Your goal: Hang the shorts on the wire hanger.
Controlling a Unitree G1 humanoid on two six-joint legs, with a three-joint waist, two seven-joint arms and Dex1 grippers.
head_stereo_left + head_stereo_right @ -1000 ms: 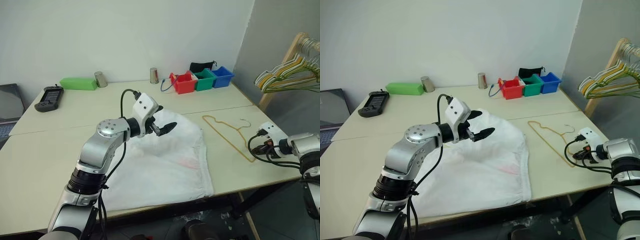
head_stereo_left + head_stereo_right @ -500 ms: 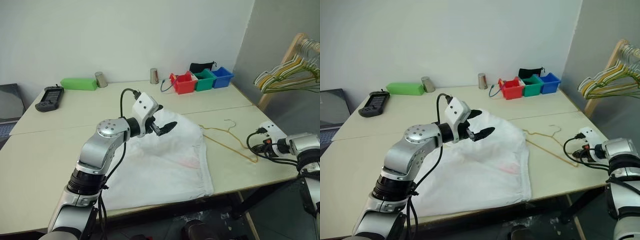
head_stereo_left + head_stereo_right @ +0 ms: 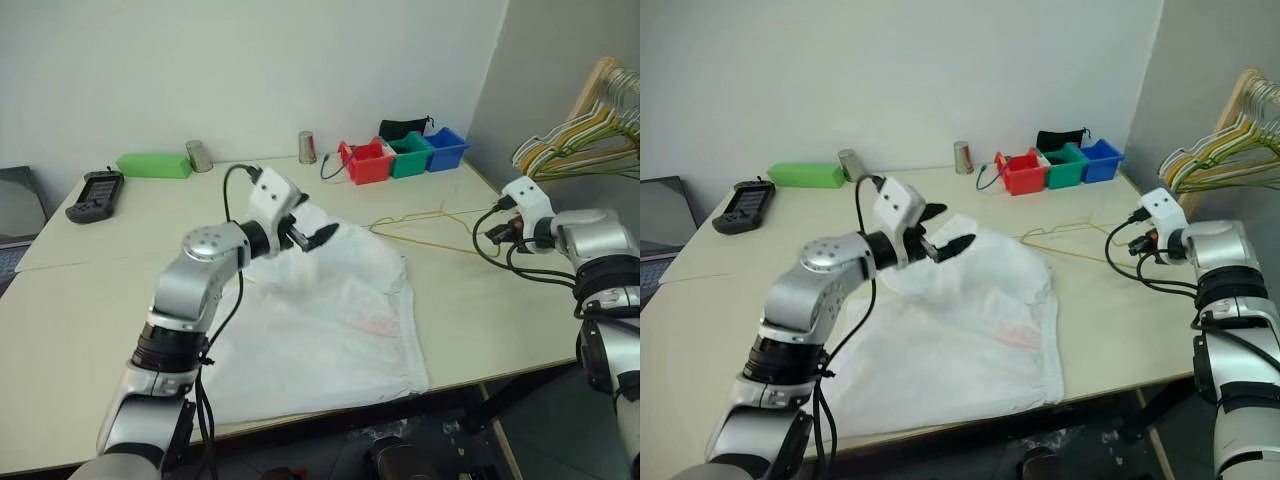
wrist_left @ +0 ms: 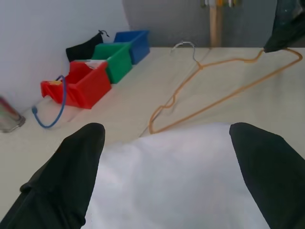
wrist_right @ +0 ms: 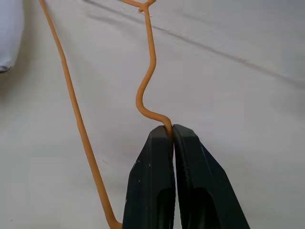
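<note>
Shorts: large white thin-fabric shorts (image 3: 330, 320) lie spread flat on the pale table (image 3: 90, 270), waistband end toward the back, a faint pink-red mark near the middle.
Hanger: thin yellow-orange triangular wire hanger (image 3: 420, 225) with a grey metal hook hangs raised over the table, just beyond the far right corner of the shorts; whether its far end touches the tabletop cannot be told.
Right gripper: the right gripper (image 5: 171, 131) is clamped tight on a bend of the hanger wire, fingers (image 5: 152, 181) pressed together with the wire between them.
Left gripper: the left gripper (image 3: 940, 232) hovers above the back edge of the shorts with jaws spread wide, holding nothing; the cloth sits well below its fingertips (image 4: 71, 162).
Handling: the fabric looks light, limp and likely to sag or slide, so the gathered waistband seems the firmest place to pinch; the wire looks stiff, light and springy, and could twist in a narrow grip.
Background: red, green and blue plastic bins (image 3: 400, 158) stand at the table's rear.
</note>
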